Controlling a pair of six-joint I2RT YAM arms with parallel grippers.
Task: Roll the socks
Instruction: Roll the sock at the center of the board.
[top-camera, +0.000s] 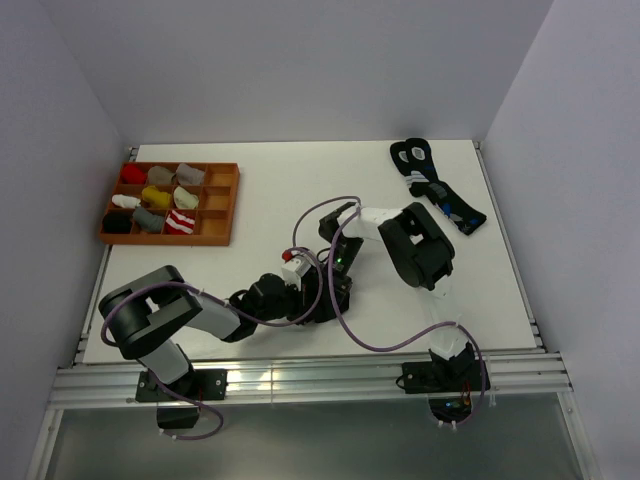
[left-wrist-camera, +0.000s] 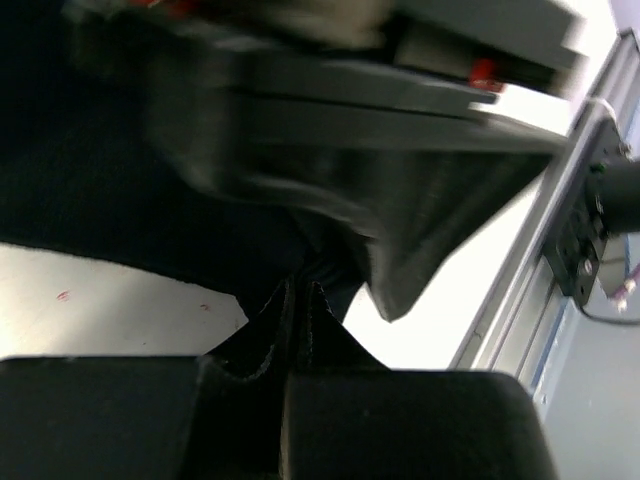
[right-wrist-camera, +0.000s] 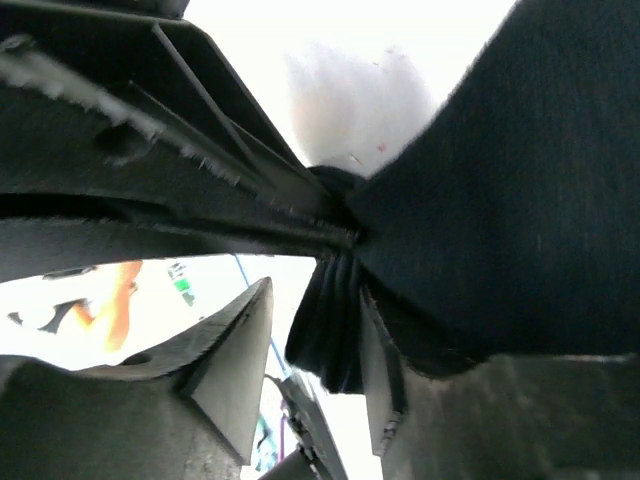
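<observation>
Over the table (top-camera: 300, 180), left fingers (left-wrist-camera: 265, 340) pinch the half-hidden black sock (right-wrist-camera: 500, 200); right fingers (right-wrist-camera: 230, 350) parted.

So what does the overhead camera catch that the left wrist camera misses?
Only overhead: the wooden tray of small sock bundles, and the patterned dark socks at the far right. Only the left wrist: the left gripper pinched shut on the black sock, close up. Both: the white table and the metal rail along its near edge.
</observation>
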